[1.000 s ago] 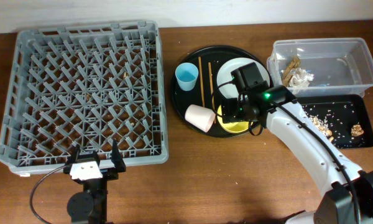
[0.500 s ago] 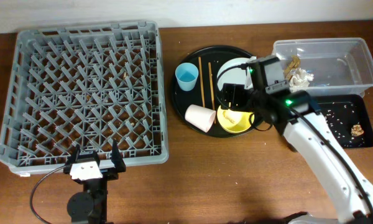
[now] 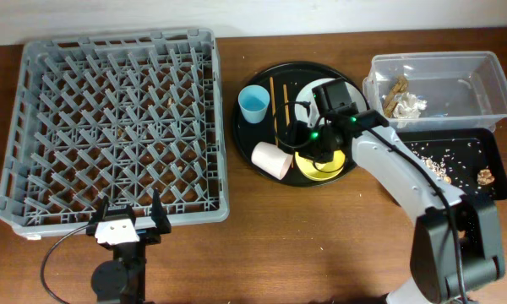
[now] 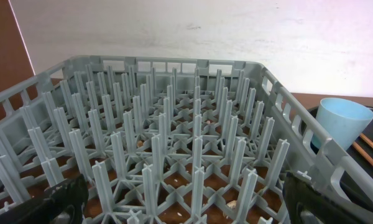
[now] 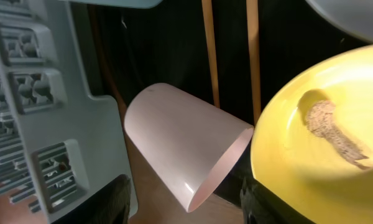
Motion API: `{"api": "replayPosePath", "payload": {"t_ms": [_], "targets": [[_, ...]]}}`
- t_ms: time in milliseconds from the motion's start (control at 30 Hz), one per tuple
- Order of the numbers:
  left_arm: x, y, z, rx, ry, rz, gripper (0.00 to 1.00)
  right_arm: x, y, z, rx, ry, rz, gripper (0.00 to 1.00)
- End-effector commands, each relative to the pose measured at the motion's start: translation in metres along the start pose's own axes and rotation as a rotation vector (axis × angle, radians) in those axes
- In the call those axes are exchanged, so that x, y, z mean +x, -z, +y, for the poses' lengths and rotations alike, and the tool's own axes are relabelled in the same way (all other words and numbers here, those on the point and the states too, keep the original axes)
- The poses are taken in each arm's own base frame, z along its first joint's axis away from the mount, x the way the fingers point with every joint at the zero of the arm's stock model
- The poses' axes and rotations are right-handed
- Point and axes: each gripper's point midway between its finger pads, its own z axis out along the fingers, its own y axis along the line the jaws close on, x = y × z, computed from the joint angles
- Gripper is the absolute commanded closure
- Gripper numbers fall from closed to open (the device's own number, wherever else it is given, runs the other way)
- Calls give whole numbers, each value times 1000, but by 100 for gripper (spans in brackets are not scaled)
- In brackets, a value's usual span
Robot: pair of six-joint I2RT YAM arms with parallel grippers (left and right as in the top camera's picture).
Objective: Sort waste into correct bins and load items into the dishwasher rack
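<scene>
Pinkish-white cup (image 5: 174,140) lies on its side just ahead of the right gripper (image 5: 186,202), whose fingers are spread. Its long axis slants, mouth toward the yellow bowl (image 5: 280,155) at the right-hand finger. The chopsticks (image 5: 209,50) point straight away beyond it. Left gripper (image 4: 193,200) is also spread.

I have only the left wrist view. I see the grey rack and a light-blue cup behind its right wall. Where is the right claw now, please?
Observer: The right claw hangs low over the round black tray, between the pinkish-white cup and the yellow bowl.
Operator: Does this cup stand upright?
Observer: No, it lies on its side, with its mouth toward the bowl.
Operator: Is the bowl empty?
Observer: No, a tan food scrap lies inside it.
</scene>
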Motion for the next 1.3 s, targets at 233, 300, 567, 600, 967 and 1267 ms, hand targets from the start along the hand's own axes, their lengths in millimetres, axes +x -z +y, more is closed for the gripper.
{"api": "replayPosePath", "payload": {"t_ms": [233,300,567,600,967,1267], "targets": [[1,0,0,1,-19,2,0,13,-59,8,-19,-4,62,73],[1,0,0,1,-19,2,0,12,-60,7,-11,-3,55,93],[-29,2,-5,30,-17,-112,0,2,57,60,-210,208,-55,96],[-46,7,-15,85,-4,-146,0,-2,102,66,-242,238,-146,96],[-164,-54,-131,769,167,268,0,9,201,68,-314,300,-339,96],[-164,-24,-224,1574,371,483,0,12,194,107,-583,396,-234,96]]}}
